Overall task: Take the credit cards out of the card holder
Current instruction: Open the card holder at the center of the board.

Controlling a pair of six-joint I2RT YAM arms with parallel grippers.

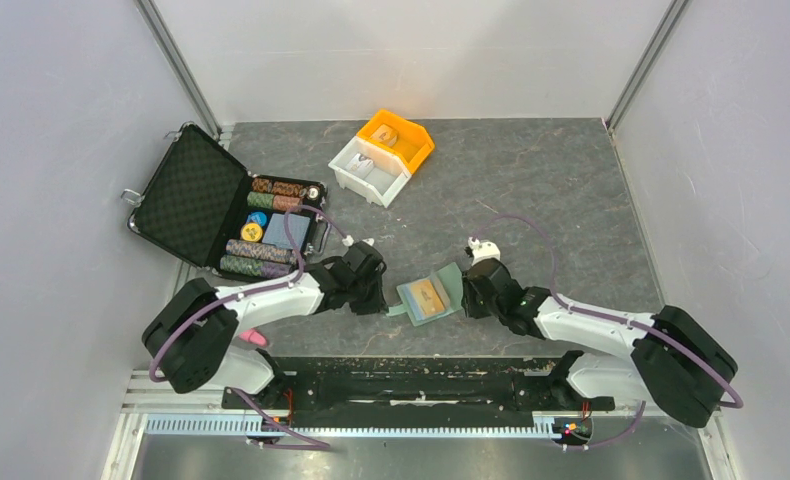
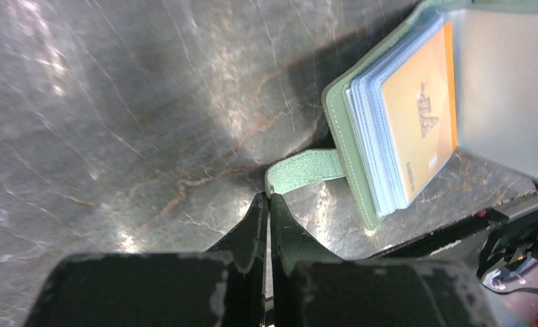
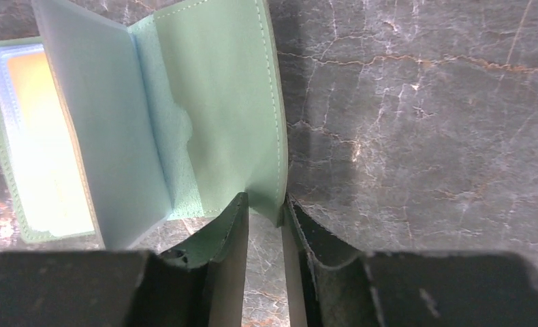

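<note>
Far L of the card holder (image 1: 447,282), a black case (image 1: 186,200) lies open w/ rows of poker chips (image 1: 259,250) inside. Beyond the holder and a bit L sit a white bin (image 1: 369,170) and an orange bin (image 1: 399,138), touching each other. My L gripper (image 1: 383,300) is low at the holder's L side, fingers (image 2: 249,231) pressed together w/ no gap. The holder's side tab (image 2: 307,170) ends right at my tips; can't tell whether it's nipped btwn them or just touching. The sage-green holder lies open on the dark marbled table (image 1: 531,190), midway btwn my two grippers. An orange card (image 2: 416,122) is face-up in the L panel, atop a stack of clear sleeves (image 2: 368,116), not out of its pocket. One frosted sleeve (image 3: 96,122) stands up from the spine, partly over the card. On the holder's R side, my R gripper (image 1: 461,290) has its fingers (image 3: 229,231) a little apart. The lower edge of the R cover (image 3: 218,88) dips into that gap and is raised off the table. Bare tabletop shows btwn the fingers below it, so the jaws aren't clamped on the cover. No other card can be made out.
</note>
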